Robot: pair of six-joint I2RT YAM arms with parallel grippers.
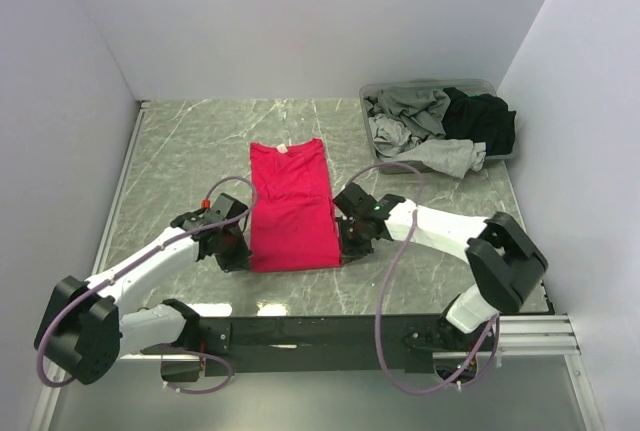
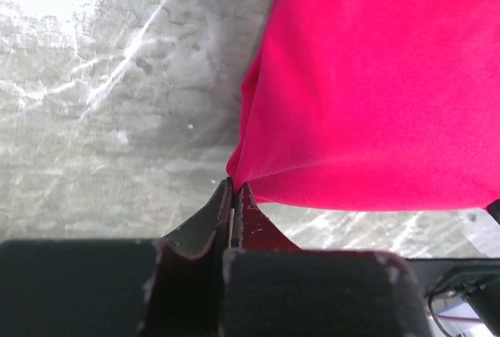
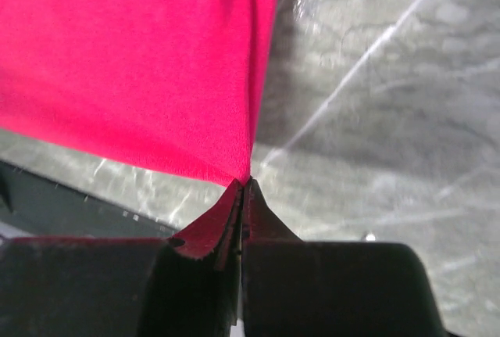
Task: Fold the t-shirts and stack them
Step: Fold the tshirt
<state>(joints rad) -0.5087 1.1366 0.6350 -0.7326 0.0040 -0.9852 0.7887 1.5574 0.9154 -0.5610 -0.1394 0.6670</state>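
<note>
A: Where's the red t-shirt [image 1: 290, 209] seen?
B: Laid flat mid-table [image 1: 190, 151], collar at far end. Near-left corner is pinched by left gripper [image 2: 234, 190], near-right by right gripper [image 3: 243, 184]; both jaws closed on cloth.
A: Others?
B: Grey t-shirts [image 1: 410, 111] & black t-shirt [image 1: 485, 119] are heaped in tub [image 1: 420, 83], far right.

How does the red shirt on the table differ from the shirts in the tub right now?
The red shirt lies flat in a long strip on the table; the grey and black shirts are crumpled in the tub, spilling over its rim. The left gripper and right gripper pinch the red shirt's near corners; nothing touches the grey and black shirts. All are soft cloth.
</note>
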